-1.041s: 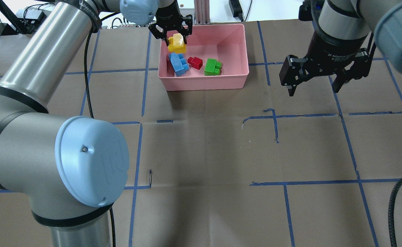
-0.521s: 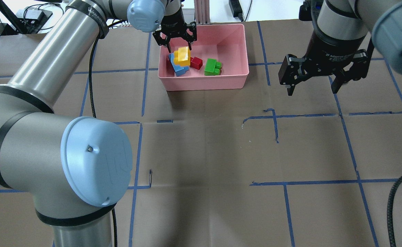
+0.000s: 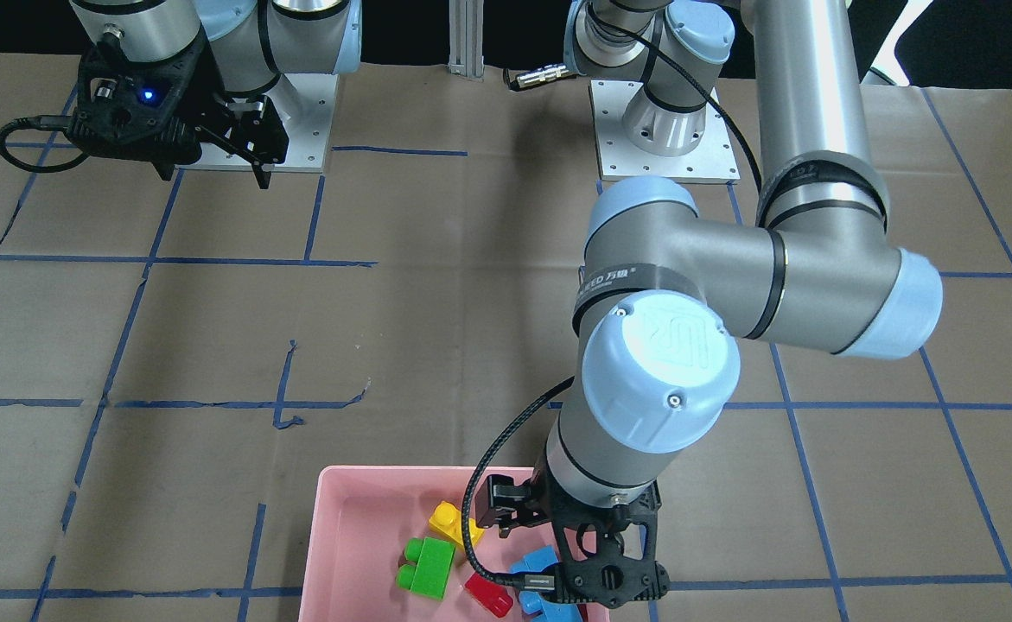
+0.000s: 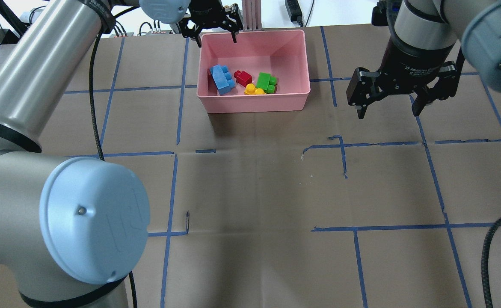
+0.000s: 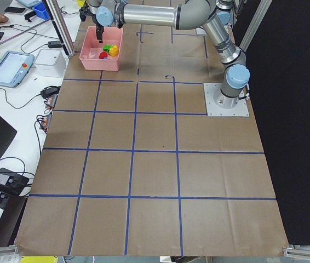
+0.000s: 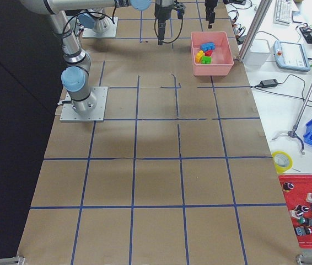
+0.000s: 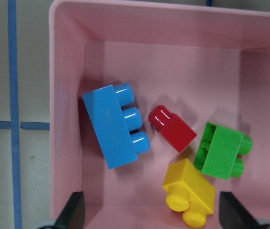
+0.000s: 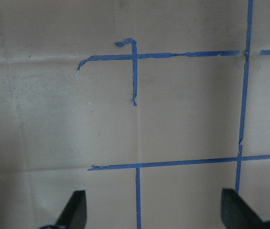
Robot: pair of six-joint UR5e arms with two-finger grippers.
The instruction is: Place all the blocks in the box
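Observation:
The pink box (image 4: 254,103) stands at the table's far middle and holds all of the blocks. The blue one (image 4: 222,79) lies at its left, the red one (image 4: 243,78) beside it, and the green one (image 4: 266,82) to the right. The yellow one (image 4: 254,90) lies by the near wall, touching the green one. My left gripper (image 4: 212,29) is open and empty, raised over the box's far rim. Its wrist view shows the blue (image 7: 113,126), red (image 7: 172,128), green (image 7: 221,150) and yellow (image 7: 190,191) blocks below. My right gripper (image 4: 389,105) is open and empty, to the right of the box.
The table is brown paper marked with blue tape lines (image 8: 135,71). A metal post (image 4: 250,15) and cables stand just beyond the box's far rim. The right arm's cable (image 4: 490,252) hangs at the near right.
My left gripper let go of the yellow block, which dropped into the box and came to rest by the green one. The gripper then drew back up toward the far rim. The right arm barely moved.

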